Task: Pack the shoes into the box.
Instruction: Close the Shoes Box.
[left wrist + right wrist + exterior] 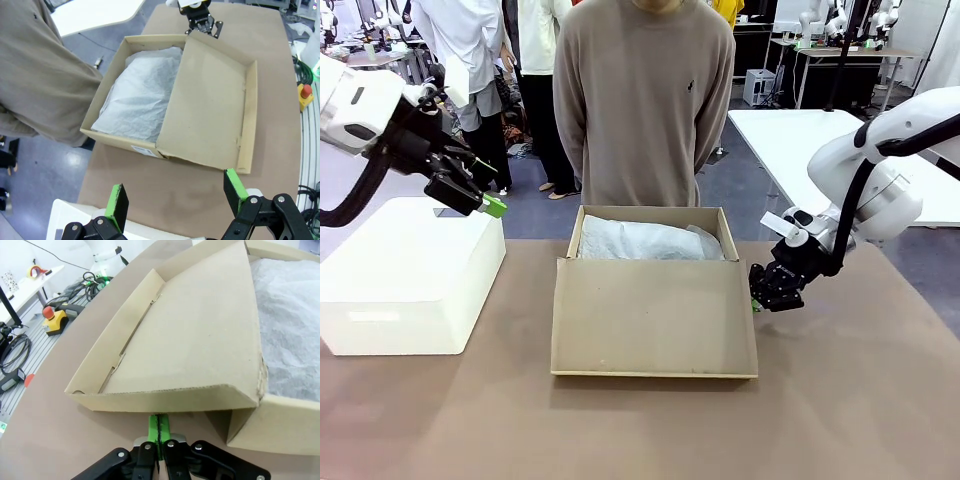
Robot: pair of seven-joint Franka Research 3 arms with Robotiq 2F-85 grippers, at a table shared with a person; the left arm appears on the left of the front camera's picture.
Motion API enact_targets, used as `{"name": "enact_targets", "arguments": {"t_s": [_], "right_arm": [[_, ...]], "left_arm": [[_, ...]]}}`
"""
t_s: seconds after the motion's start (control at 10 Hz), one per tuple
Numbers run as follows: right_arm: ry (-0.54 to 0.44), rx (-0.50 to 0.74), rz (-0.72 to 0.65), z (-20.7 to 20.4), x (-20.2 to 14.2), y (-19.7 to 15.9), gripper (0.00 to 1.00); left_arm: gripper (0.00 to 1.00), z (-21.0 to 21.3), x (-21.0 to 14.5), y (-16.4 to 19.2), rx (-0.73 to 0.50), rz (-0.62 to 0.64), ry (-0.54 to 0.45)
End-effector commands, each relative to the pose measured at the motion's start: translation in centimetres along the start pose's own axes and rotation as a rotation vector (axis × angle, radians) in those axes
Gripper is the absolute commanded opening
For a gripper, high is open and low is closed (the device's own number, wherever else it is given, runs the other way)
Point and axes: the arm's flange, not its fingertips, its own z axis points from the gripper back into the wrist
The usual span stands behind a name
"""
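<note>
Mid-table, the box (655, 300) sits open before me, tissue paper (645, 240) covering whatever it holds, its flap lid (655, 320) folded toward me, not yet closed. My left gripper (480, 200), jaws apart, hangs over the white box (410, 275); my right gripper (770, 290), fingers pressed together and empty, moves beside the lid's edge. The left wrist view shows the tissue from above.

bright, even overhead light; soft shadows; wrist views bend at edges.
</note>
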Motion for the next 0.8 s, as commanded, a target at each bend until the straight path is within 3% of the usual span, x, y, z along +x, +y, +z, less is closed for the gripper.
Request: {"name": "enact_targets", "arguments": {"t_s": [0.0, 0.7], "right_arm": [[-0.036, -0.023, 0.057, -1.1, -0.4, 0.6, 0.00], [-0.203, 0.000, 0.062, 0.0, 1.3, 2.1, 0.00]], "left_arm": [[1.00, 0.0, -0.2, 0.2, -0.011, -0.014, -0.020], [1.00, 0.0, -0.2, 0.2, -0.011, -0.014, -0.020]]}}
